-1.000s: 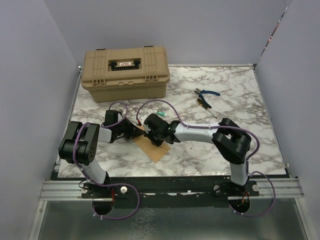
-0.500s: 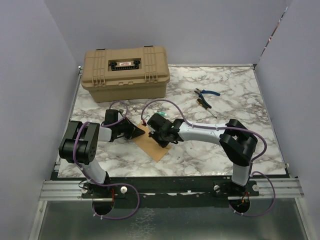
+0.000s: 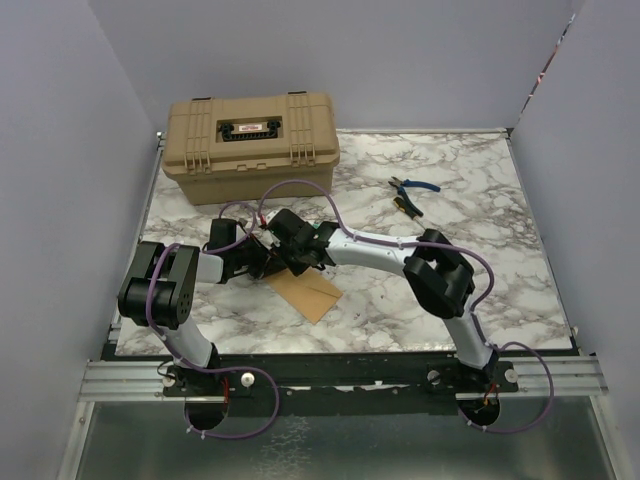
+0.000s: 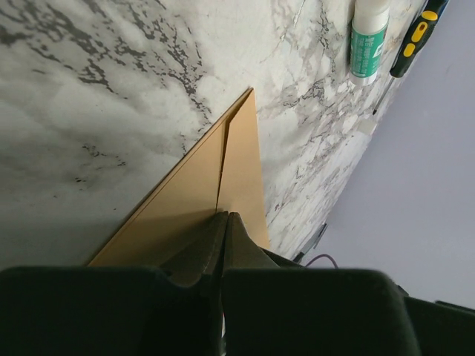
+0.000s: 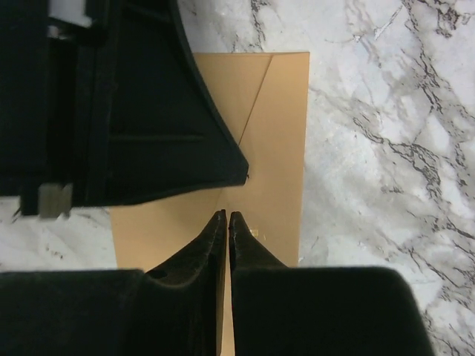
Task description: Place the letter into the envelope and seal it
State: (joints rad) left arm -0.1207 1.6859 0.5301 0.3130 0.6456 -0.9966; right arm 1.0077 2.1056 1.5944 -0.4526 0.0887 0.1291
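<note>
Envelope (image 5: 278, 133) touched by L fingers (image 4: 245, 251) & R fingers (image 5: 251, 248), both closed

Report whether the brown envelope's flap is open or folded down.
Folded down: the orange-brown kraft paper envelope lies flat, its flap edge a diagonal line across it.

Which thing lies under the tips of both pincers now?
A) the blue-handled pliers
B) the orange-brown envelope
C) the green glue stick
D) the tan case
B: in the wrist views, the left pincer and the right pincer have their closed tips over the envelope.
</note>
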